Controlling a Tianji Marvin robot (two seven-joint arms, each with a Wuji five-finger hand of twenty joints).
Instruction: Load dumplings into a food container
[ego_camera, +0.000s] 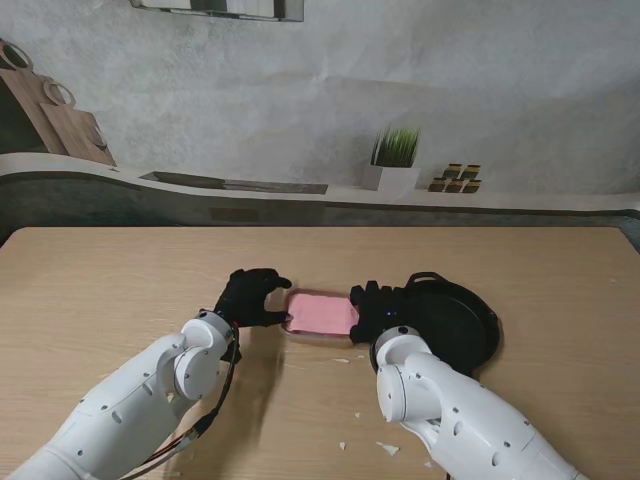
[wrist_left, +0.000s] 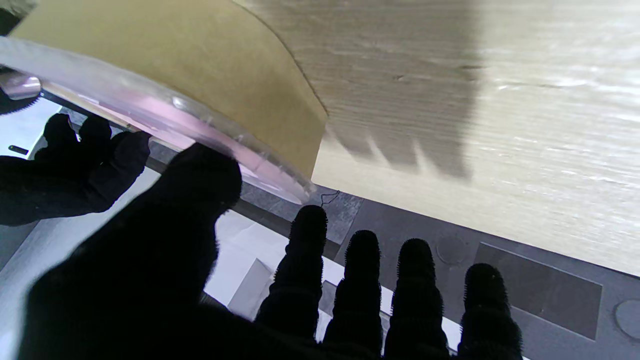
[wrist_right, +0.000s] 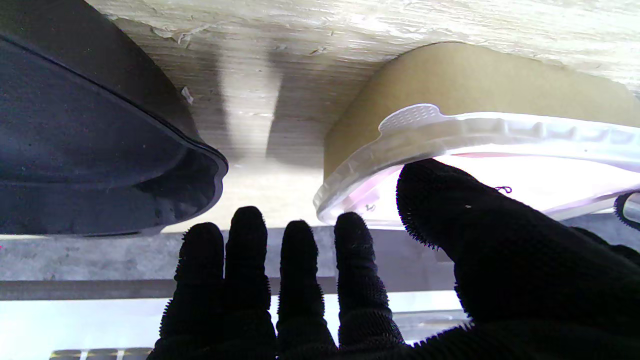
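Seemingly done loading, the lidded food container (ego_camera: 321, 314) sits mid-counter (ego_camera: 120, 290) beside the black pan (ego_camera: 455, 320), left robot hand (ego_camera: 255, 297) and right robot hand (ego_camera: 376, 304) pressing its ends with thumbs, fingers spread, neither gripping.

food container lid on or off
On: a clear lid sits over the pink-topped container, with both thumbs at its rim. Whether it is snapped shut, cannot tell.

Materials beside the food container (ego_camera: 322, 316)

Its clear plastic lid is gleaming glossy; the surface (ego_camera: 120, 290) is showing matt pale woodgrain; the neighbouring pan (ego_camera: 455, 320) is looking matt black.
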